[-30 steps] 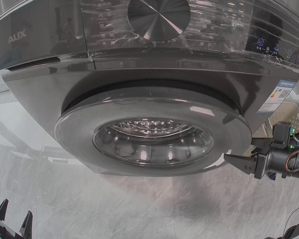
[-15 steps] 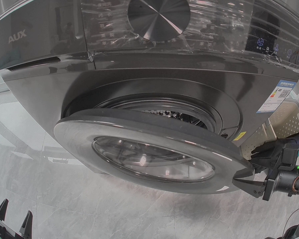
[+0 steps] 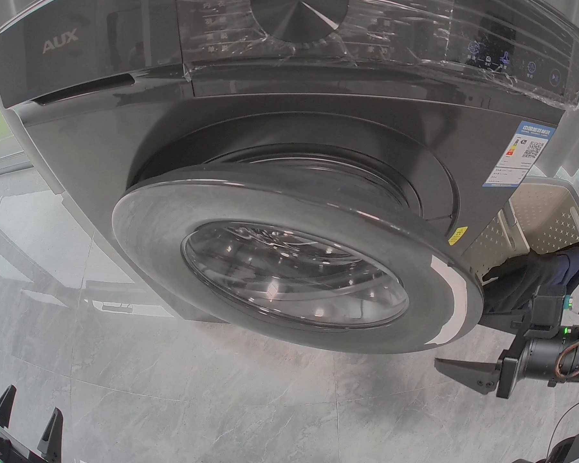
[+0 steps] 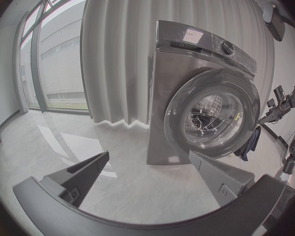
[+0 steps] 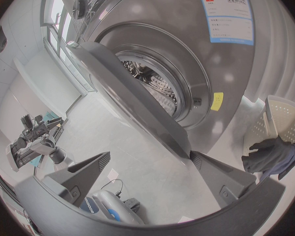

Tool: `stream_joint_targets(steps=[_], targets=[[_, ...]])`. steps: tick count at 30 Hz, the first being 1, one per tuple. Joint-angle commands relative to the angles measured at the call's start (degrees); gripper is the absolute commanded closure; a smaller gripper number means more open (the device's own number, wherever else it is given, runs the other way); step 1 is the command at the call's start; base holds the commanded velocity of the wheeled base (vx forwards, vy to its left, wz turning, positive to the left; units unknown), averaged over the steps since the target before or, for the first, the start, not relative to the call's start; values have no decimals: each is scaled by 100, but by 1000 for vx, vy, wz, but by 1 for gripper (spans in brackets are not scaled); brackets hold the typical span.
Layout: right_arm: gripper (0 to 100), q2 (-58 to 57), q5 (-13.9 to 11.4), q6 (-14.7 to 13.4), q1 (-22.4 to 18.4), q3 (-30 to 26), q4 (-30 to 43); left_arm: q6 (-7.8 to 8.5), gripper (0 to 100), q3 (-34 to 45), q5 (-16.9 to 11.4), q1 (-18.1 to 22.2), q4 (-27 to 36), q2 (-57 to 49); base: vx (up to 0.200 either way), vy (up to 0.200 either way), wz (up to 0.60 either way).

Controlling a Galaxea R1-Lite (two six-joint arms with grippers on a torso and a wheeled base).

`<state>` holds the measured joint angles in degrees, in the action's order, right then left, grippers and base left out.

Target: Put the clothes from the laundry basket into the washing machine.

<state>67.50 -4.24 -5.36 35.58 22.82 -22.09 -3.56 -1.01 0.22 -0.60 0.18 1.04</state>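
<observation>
Fingers of my left gripper (image 3: 32,403) are spread and empty, low over the floor and well apart from the work. My right gripper (image 5: 149,158) is spread too, holding nothing, its tips just beside the free edge of the door (image 3: 289,258). That door stands only partly open, so I judge it could drift back, or I could clip it when I turn toward the clothes. Behind it the drum (image 5: 150,82) is partly screened, and a garment carried through that gap may snag on the rim. Farther right, beside the washing machine (image 3: 302,98), dark clothes (image 3: 527,274) drape over the wall of the laundry basket (image 3: 553,220); a shallow pinch could drag them onto the floor.
</observation>
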Motion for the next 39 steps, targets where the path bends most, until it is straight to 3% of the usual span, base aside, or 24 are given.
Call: stream_joint_targets(steps=[1, 9, 15, 26, 39], targets=[[0, -334, -59, -9, 63, -225, 12, -4, 0, 92, 4, -2, -1, -95, 0, 0, 0], [0, -79, -77, -9, -16, 109, -6, 4, 0, 92, 4, -2, -1, -95, 0, 0, 0], [0, 510, -103, -17, 54, 504, -23, 4, 0, 92, 4, -2, -1, -95, -200, 0, 0], [0, 149, -138, 0, 186, -6, -15, 31, 0, 92, 4, -2, -1, -95, 0, 0, 0], [0, 1081, -103, -35, 309, 680, -120, 13, 0, 92, 4, -2, -1, -95, -46, 0, 0]])
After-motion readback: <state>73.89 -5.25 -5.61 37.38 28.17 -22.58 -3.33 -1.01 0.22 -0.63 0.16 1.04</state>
